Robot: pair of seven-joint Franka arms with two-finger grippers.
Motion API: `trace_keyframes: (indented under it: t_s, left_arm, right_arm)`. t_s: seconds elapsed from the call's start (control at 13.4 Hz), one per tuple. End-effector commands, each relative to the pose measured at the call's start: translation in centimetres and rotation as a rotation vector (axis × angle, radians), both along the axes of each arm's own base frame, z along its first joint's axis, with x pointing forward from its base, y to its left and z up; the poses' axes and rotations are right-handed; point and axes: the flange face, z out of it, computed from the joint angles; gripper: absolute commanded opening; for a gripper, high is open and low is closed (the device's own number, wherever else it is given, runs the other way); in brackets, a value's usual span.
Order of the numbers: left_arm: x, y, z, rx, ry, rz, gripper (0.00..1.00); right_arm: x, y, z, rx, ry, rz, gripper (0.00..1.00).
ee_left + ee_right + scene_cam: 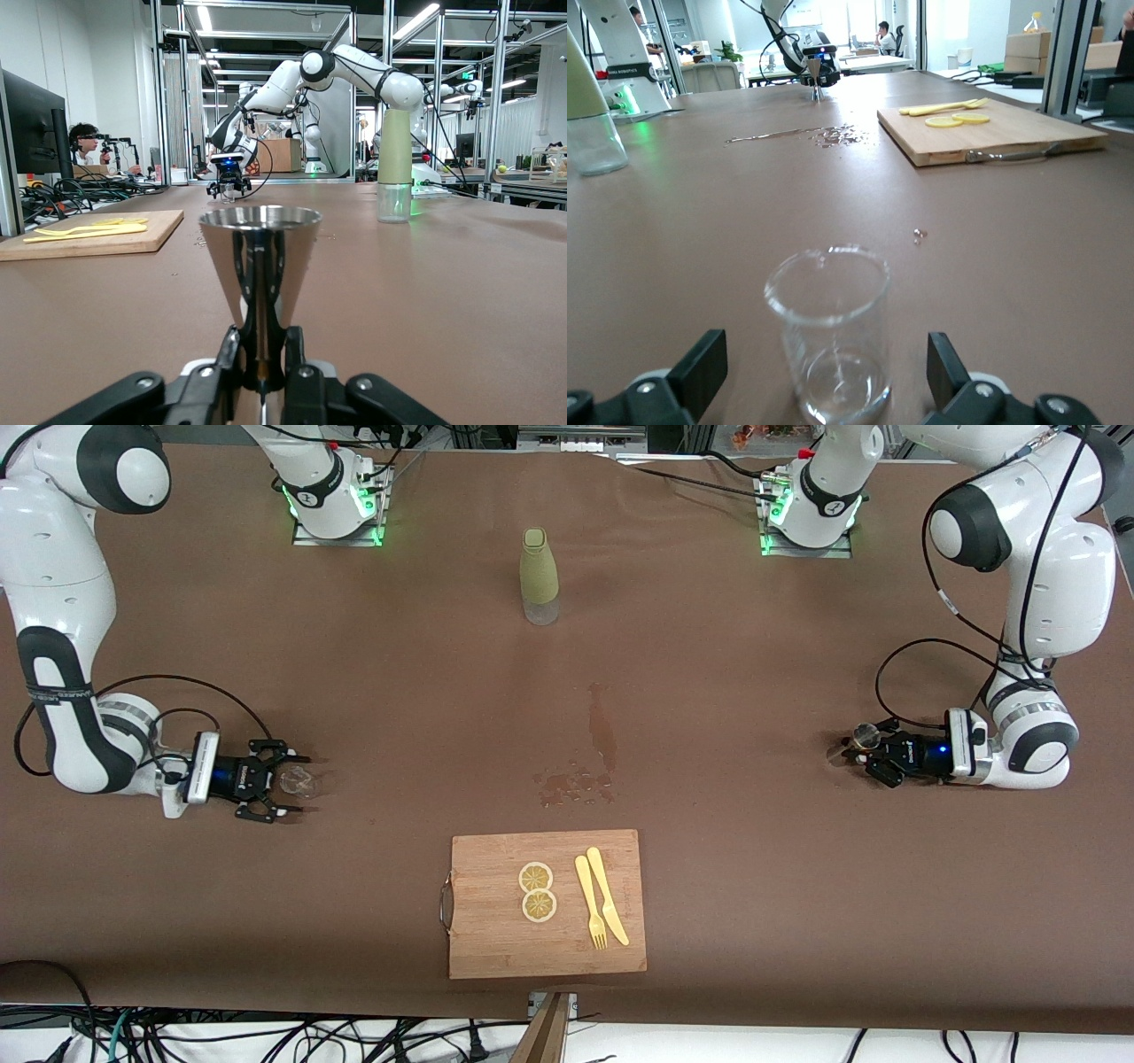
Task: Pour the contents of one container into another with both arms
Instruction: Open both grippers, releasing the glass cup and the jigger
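A steel double-cone jigger (260, 252) stands upright near the left arm's end of the table, and my left gripper (260, 343) is shut on its narrow waist. From the front, that gripper (858, 751) lies low at the table with the jigger (865, 735) at its tip. A clear glass beaker (828, 328) stands near the right arm's end. My right gripper (826, 376) is open around it, with both fingers well apart from the glass. In the front view the right gripper (285, 784) flanks the beaker (299, 781). The jigger's contents are hidden.
A pale green bottle (539, 576) with a clear base stands between the two arm bases. A wet spill (580, 779) marks the middle of the table. Nearer the front camera lies a wooden cutting board (496, 930) with two lemon slices (537, 890) and a yellow fork and knife (601, 908).
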Motion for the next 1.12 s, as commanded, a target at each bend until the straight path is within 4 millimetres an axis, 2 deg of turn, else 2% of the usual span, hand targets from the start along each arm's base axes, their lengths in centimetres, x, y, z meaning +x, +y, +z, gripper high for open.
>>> trace_keyframes:
  t_s: [0.0,0.07,0.15,0.3,0.45,0.6,0.75,0.82,1.04]
  left_arm:
    - [-0.9,1.1,-0.9,0.013,-0.085,-0.013,1.0]
    - [-0.8,1.6,-0.6,0.022,-0.085,-0.01,1.0]
    - [-0.5,1.8,-0.4,0.029,-0.089,-0.011,1.0]
    - [-0.3,3.6,0.8,0.072,-0.055,0.002,1.0]
    - [0.9,6.4,3.5,0.153,0.008,0.016,1.0]
    - [1.3,9.3,6.5,0.268,0.186,0.033,1.0]
    - [1.6,10.8,9.8,0.353,0.354,0.061,1.0]
    - [2.0,11.3,11.8,0.405,0.442,0.076,1.0]
    - [4.3,10.9,18.0,0.563,0.695,0.131,1.0]
  right_arm:
    - [0.0,-2.2,3.5,-0.04,0.086,0.011,1.0]
    - [0.0,-3.2,5.2,-0.076,0.125,0.009,1.0]
    - [0.3,-4.0,7.7,-0.113,0.174,0.002,1.0]
    - [0.8,-5.0,12.6,-0.226,0.286,-0.023,1.0]
    - [1.1,-5.7,17.7,-0.334,0.373,-0.069,1.0]
    - [1.1,-5.6,22.9,-0.442,0.481,-0.115,1.0]
    - [0.9,-5.4,27.4,-0.571,0.564,-0.183,1.0]
    - [0.9,-4.7,29.8,-0.623,0.595,-0.224,1.0]
    - [-0.2,-3.1,34.2,-0.759,0.712,-0.297,1.0]
